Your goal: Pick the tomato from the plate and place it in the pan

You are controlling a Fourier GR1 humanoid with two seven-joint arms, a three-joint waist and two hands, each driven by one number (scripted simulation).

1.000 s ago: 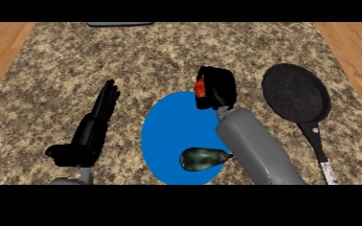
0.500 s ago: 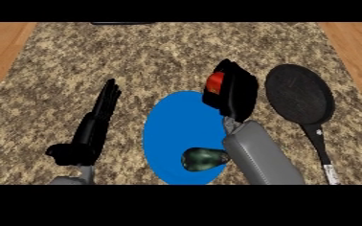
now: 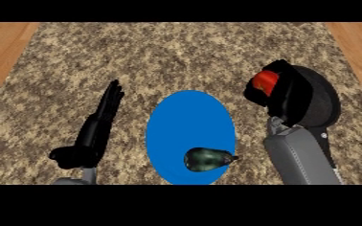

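Two black hands show over the speckled stone counter [image 3: 176,52], with strips of wooden floor [image 3: 14,43] at the far left and far right edges. At the left, the left hand [image 3: 96,129] rests open near the lower edge, its fingers straight and pointing away from the robot, holding nothing and well apart from everything else. Just to its right lies the blue plate [image 3: 187,119], seen as a tall oval; a dark green avocado [image 3: 206,159] sits on the near part of it, toward the right rim, and the rest of the plate's surface is bare blue. Further right, the grey right forearm comes up from the lower edge and ends in the right hand [image 3: 286,100], whose fingers are curled round the red tomato [image 3: 265,80]; only a patch of red shows between the black fingers at the hand's upper left. The tomato is off the plate, held beside the left edge of the dark round pan [image 3: 325,100], which lies on the counter at the right, largely hidden behind the hand. Whether the tomato touches the pan cannot be told.
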